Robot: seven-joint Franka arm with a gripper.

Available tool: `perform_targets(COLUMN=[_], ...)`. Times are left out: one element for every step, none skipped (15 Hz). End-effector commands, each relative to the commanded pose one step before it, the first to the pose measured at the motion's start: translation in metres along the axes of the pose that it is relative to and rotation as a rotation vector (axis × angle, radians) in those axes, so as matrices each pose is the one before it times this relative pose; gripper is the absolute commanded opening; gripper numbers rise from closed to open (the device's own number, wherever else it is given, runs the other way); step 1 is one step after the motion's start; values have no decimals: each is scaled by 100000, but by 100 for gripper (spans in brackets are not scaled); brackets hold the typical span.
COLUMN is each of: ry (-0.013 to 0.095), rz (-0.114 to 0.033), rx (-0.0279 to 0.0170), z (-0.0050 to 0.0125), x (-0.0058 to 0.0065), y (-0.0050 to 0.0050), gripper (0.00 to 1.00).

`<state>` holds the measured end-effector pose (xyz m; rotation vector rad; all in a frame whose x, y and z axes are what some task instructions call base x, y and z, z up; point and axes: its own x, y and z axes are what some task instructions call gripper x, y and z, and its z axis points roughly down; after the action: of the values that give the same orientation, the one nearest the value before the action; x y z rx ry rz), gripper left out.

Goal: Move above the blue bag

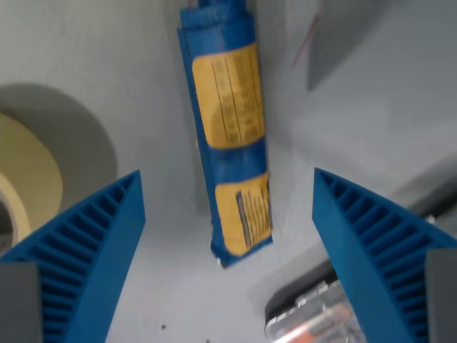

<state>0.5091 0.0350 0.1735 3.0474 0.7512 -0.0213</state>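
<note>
So the end effector point(227, 196) is spread wide, nothing between its two blue ribbed fingers point(89, 250), one on each side at the bottom of the wrist view. The bag point(228, 128) lies flat on the grey counter point(107, 64), right in the gap between the fingers but reaching well beyond their tips toward the top edge of the view. It's long and narrow, blue with two yellow labels, and tilted a bit, lower end leaning toward the wrist view's right. Nothing touches it.

Off to the wrist view's left there's a roll of tape point(21, 179), cream coloured, cut off by the frame edge. Down by the right finger sits a clear plastic thing point(314, 318) with some orange in it, too blurry to tell what. No counter edges or corners are showing, so I can't place the bag against them.
</note>
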Motion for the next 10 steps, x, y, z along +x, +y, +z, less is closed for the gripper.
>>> perform_targets(ry=[-1654, -12, -19, 105, 31, 103, 76, -24, -205, -160], rz=[-9860, 391, 466, 255, 416, 346, 449, 412, 425, 441], rx=[-1740, -198, -208, -202, -87, -56, 17, -37, 41, 31], z=[581, 172, 146, 121, 98, 78, 60, 43, 26, 11], x=[1132, 145, 123, 102, 82, 62, 43, 32, 25, 20], y=[111, 5, 5, 2, -2, -5, -5, -4, -3, -4], gripper=[100, 100, 100, 100, 100, 100, 100, 100, 100, 100])
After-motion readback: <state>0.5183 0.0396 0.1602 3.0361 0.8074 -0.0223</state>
